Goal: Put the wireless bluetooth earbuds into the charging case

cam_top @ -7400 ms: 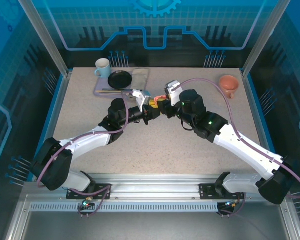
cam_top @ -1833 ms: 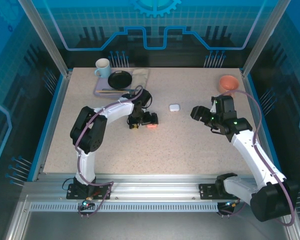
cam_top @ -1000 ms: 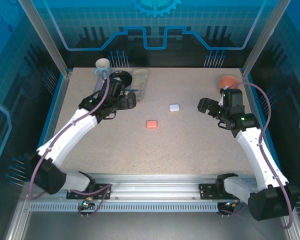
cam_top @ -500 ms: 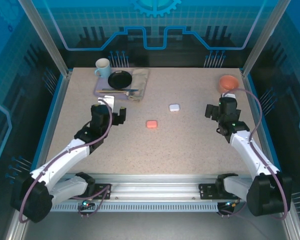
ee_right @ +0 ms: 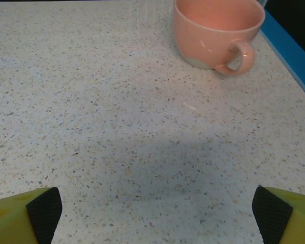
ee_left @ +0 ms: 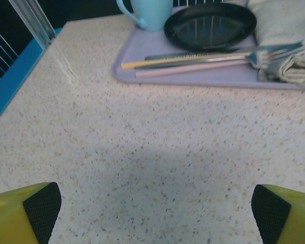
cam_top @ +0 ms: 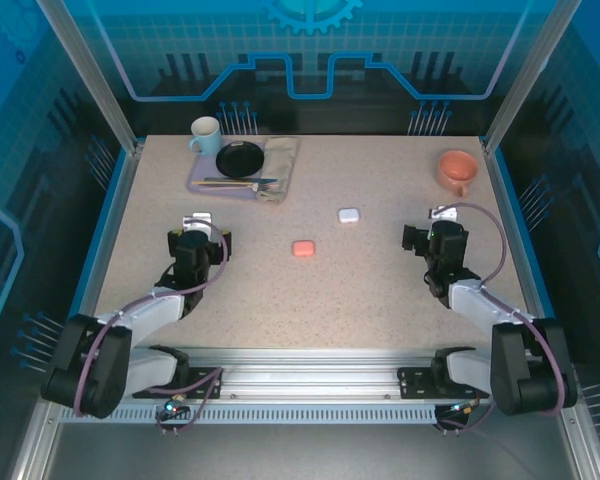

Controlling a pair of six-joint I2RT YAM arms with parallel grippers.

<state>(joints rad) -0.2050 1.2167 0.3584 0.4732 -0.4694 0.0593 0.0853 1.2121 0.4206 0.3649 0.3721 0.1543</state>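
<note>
A shut salmon-pink charging case [cam_top: 303, 248] lies at the table's middle, and a shut white case [cam_top: 349, 215] lies a little behind and right of it. The earbuds are out of view. My left gripper [cam_top: 199, 236] is drawn back at the near left, well clear of both cases. In the left wrist view the gripper [ee_left: 157, 208] is open, with bare tabletop between its yellow fingers [ee_left: 25, 206]. My right gripper [cam_top: 431, 236] sits at the near right, also far from the cases. In the right wrist view it [ee_right: 157, 208] is open over bare table.
A lilac tray [cam_top: 196, 181] at the back left carries a black plate [cam_top: 239, 158], a pale blue mug [cam_top: 205, 135], cutlery [ee_left: 208, 56] and a folded cloth [cam_top: 280, 155]. A salmon cup [cam_top: 457, 170] stands at the back right, straight ahead of the right gripper [ee_right: 216, 33].
Both arms have folded back from the table's middle toward their bases. The two cases, earlier handled at the centre, now lie shut and untouched on the table.
</note>
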